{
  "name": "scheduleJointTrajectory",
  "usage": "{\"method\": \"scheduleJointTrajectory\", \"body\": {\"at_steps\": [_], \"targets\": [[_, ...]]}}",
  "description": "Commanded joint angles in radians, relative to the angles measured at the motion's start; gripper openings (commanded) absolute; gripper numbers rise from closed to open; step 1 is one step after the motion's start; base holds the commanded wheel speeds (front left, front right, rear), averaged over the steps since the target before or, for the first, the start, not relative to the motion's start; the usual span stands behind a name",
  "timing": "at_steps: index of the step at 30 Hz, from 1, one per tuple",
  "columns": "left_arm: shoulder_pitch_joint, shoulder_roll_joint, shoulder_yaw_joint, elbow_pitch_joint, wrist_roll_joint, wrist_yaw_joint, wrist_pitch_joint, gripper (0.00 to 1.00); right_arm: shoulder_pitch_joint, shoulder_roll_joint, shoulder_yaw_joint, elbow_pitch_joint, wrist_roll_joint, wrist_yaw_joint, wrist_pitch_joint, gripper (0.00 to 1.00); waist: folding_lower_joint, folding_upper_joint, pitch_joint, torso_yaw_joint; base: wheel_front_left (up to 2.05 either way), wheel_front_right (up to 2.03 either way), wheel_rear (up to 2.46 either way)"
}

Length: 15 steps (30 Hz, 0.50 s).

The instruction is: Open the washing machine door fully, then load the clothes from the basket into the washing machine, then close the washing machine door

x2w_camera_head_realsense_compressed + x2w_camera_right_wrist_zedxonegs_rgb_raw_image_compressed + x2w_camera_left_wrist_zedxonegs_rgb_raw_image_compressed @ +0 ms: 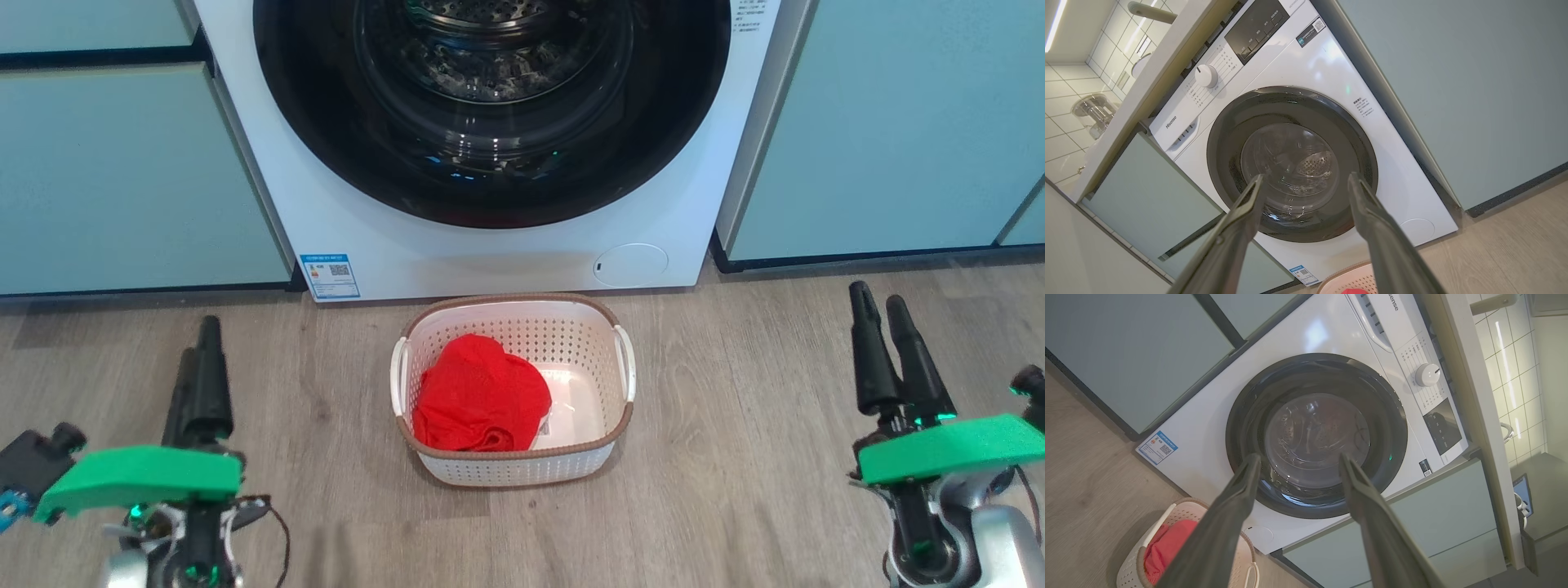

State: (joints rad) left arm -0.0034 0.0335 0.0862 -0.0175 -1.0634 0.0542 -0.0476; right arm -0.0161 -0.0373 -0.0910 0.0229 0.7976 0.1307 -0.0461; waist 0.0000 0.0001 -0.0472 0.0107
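As the left end effector (200, 339) and right end effector (878, 294) hover empty, jaws parted, the clothes (478, 396) lie in the basket (506, 469) before the washing machine (522, 253); the washing machine door (490, 196) looks shut, so opening comes first, needing a reach to its rim

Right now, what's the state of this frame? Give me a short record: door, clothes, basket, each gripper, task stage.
door: washing machine door shut, flush with the washing machine front
basket: on the wood floor, in front of the machine
clothes: red garment bunched in the basket's left side
left gripper: open, empty, clear of everything
right gripper: open, empty, clear of everything
stage: door not yet opened
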Motion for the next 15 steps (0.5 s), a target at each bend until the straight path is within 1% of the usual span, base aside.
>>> {"method": "scheduleJointTrajectory", "body": {"at_steps": [1, 6, 11, 15], "targets": [[-0.056, 0.010, -0.004, -0.058, 0.043, 0.023, -0.017, 1.00, -0.063, -0.010, 0.019, -0.053, -0.066, 0.000, -0.016, 1.00, 0.0000, -0.0001, -0.001, 0.001, 0.00, 0.00, 0.00], [-0.050, 0.011, -0.065, -0.090, 0.169, 0.038, -0.032, 1.00, -0.063, -0.010, 0.042, -0.068, -0.176, 0.000, -0.031, 1.00, 0.0000, -0.0001, -0.005, 0.004, 0.00, 0.00, 0.00], [-0.048, 0.011, -0.129, -0.118, 0.289, 0.071, -0.047, 1.00, -0.057, -0.013, 0.065, -0.067, -0.278, 0.000, -0.045, 1.00, 0.0000, -0.0001, -0.010, 0.004, 0.00, 0.00, 0.00], [-0.046, 0.012, -0.175, -0.129, 0.379, 0.099, -0.058, 1.00, -0.051, -0.013, 0.077, -0.061, -0.333, 0.000, -0.057, 1.00, 0.0000, -0.0001, -0.015, 0.002, 0.00, 0.00, 0.00]]}}
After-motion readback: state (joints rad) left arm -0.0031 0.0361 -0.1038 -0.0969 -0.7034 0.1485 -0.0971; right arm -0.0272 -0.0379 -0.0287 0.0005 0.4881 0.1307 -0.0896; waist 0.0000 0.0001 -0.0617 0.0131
